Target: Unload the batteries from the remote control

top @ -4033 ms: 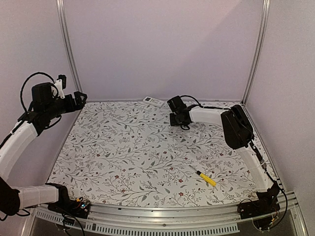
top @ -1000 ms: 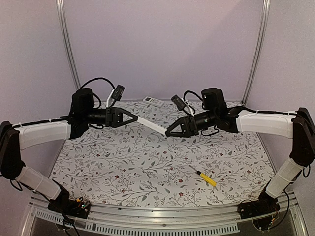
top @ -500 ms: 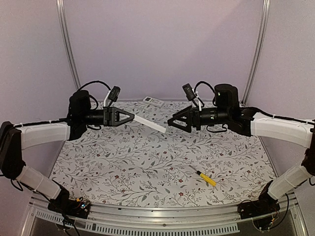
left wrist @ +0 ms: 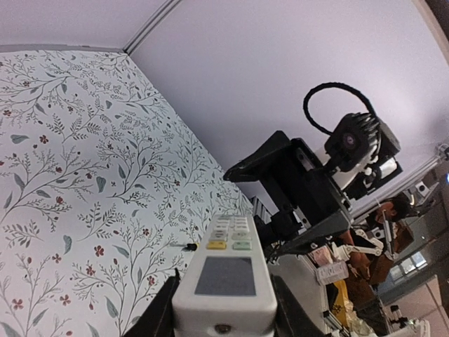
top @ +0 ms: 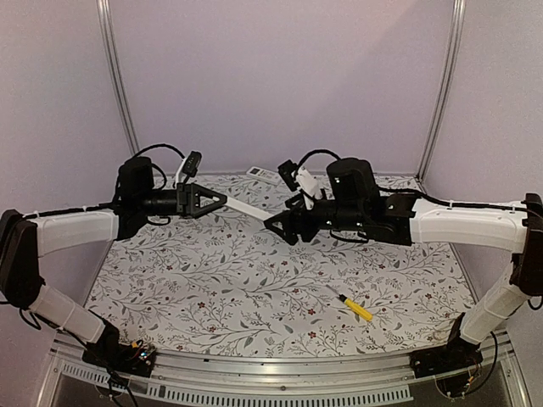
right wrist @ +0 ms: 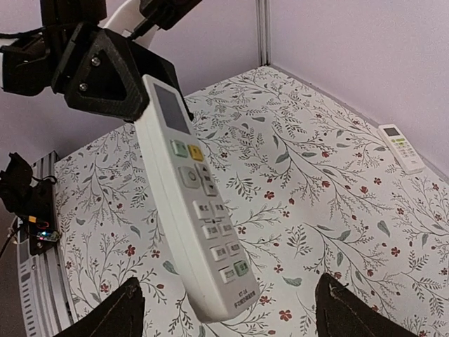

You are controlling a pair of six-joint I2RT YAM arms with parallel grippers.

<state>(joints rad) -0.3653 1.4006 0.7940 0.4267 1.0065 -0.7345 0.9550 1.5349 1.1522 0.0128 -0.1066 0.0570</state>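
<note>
Notably, the slim white remote control shows screen and buttons.

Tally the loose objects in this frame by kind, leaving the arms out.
Remotes: 2, the remote control held by the left gripper and a second remote lying far back
Screwdrivers: 1, the yellow-handled screwdriver
Total: 3
</note>
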